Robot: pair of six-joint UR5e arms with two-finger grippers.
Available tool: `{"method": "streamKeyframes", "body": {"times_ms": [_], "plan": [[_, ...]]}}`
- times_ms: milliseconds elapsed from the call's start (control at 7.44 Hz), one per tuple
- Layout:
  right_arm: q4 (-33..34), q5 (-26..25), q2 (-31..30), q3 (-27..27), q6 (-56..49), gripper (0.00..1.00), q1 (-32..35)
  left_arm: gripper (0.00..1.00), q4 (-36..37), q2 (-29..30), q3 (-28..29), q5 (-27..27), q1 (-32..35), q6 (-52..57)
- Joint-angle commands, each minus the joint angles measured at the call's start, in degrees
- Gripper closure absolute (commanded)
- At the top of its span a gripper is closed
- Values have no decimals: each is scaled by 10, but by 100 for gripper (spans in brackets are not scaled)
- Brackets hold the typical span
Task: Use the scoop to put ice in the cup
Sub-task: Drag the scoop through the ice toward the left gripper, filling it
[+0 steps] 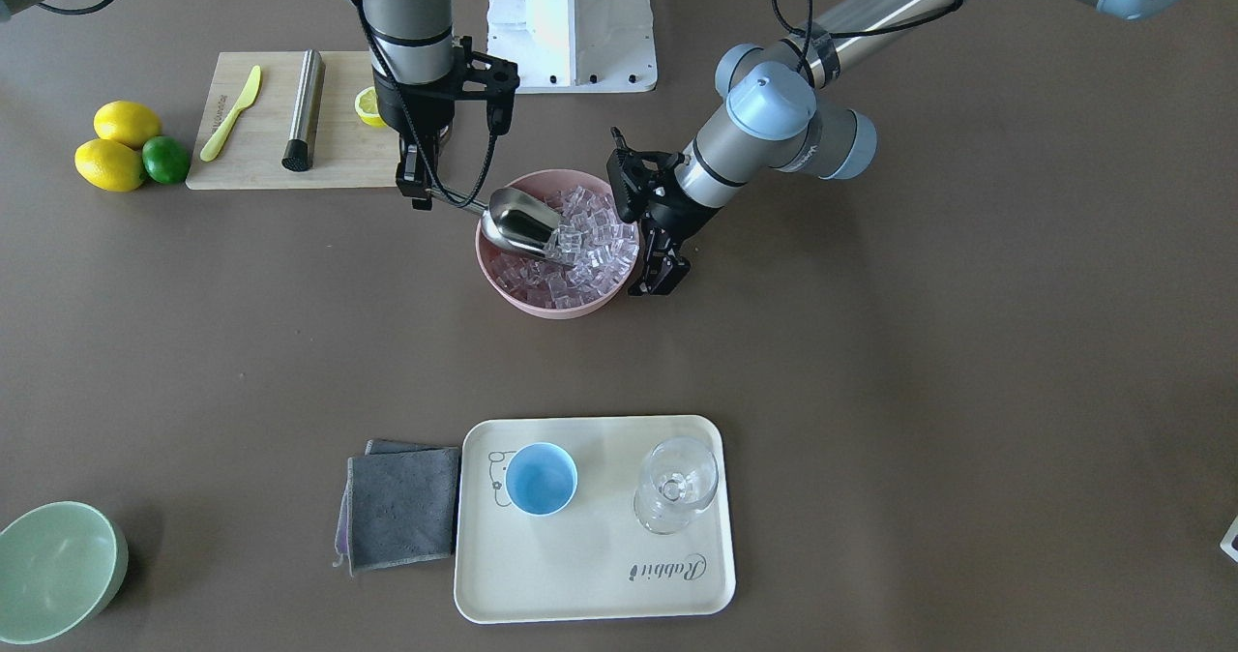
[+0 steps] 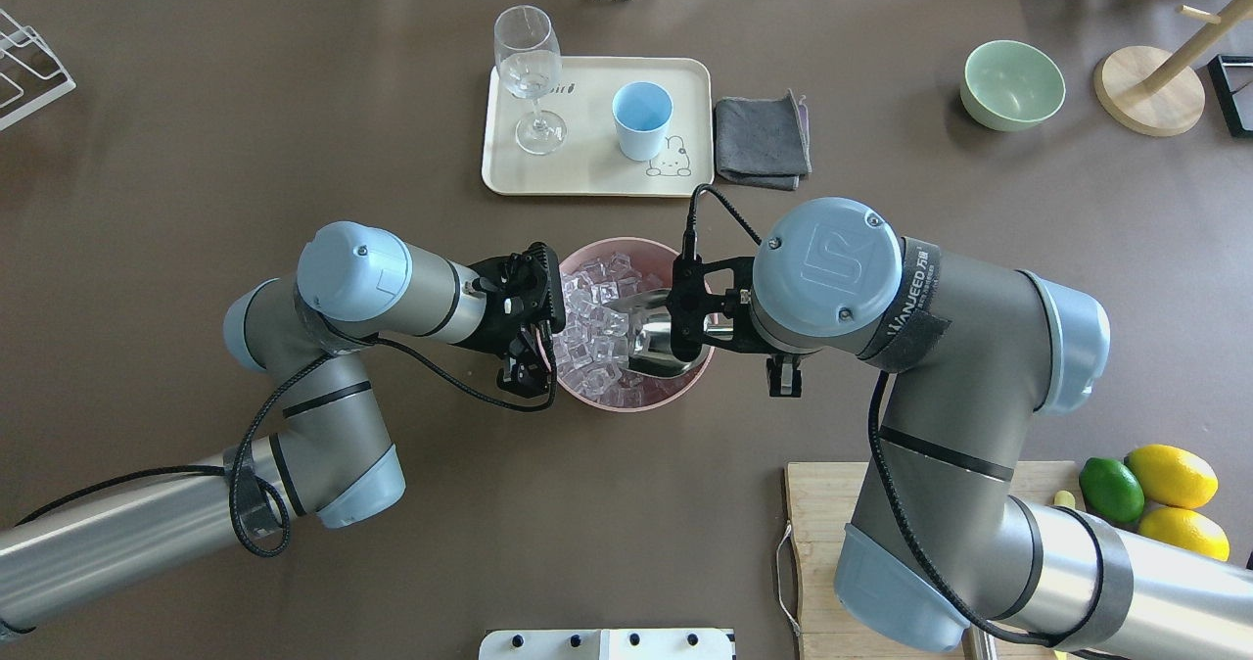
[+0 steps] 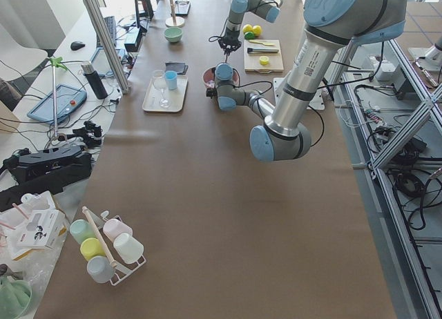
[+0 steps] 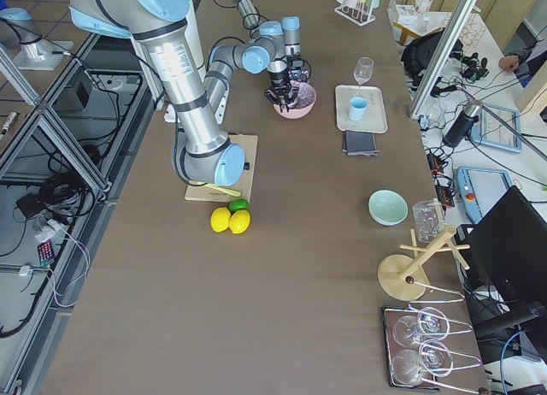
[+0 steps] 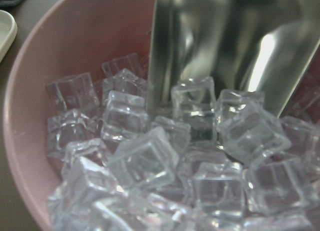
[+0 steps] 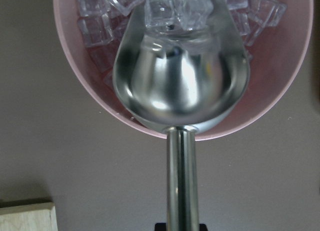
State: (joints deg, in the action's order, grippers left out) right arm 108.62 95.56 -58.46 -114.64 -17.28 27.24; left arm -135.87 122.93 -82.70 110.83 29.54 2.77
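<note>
The scoop (image 1: pixel 522 222) lies tilted in the pink bowl (image 1: pixel 542 306), its mouth pushed into the heap of ice (image 1: pixel 595 236). My right gripper (image 1: pixel 418 188) is shut on the scoop's handle at the bowl's side near the cutting board. In the right wrist view the scoop (image 6: pixel 180 81) has a few cubes at its lip and an otherwise bare trough. The left gripper (image 1: pixel 661 280) hangs close beside the bowl's opposite wall, fingers apart and holding nothing. The left wrist view shows ice (image 5: pixel 145 161) close up in front of the scoop's mouth. The light-blue cup (image 1: pixel 541 479) stands empty on the cream tray (image 1: pixel 590 584).
A clear stemmed glass (image 1: pixel 675 486) shares the tray, with a grey cloth (image 1: pixel 401 507) next to it. A wooden board (image 1: pixel 261 163) holds a steel cylinder, a yellow knife and a lemon half. Lemons and a lime (image 1: pixel 165 160) lie beside it. A green bowl (image 1: pixel 58 570) sits at a corner.
</note>
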Motion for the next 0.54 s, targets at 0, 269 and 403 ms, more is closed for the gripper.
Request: {"method": "streamKeyframes", "body": {"times_ms": [0,269,403], "plan": [[-71,5,-34,-7,1,100,2,1,0,0,0,1,1,0],[-108,36,-49,-6,3,100,25,1,0,0,0,1,1,0],[-127,50,-58,-6,3,100,36,1,0,0,0,1,1,0]]}}
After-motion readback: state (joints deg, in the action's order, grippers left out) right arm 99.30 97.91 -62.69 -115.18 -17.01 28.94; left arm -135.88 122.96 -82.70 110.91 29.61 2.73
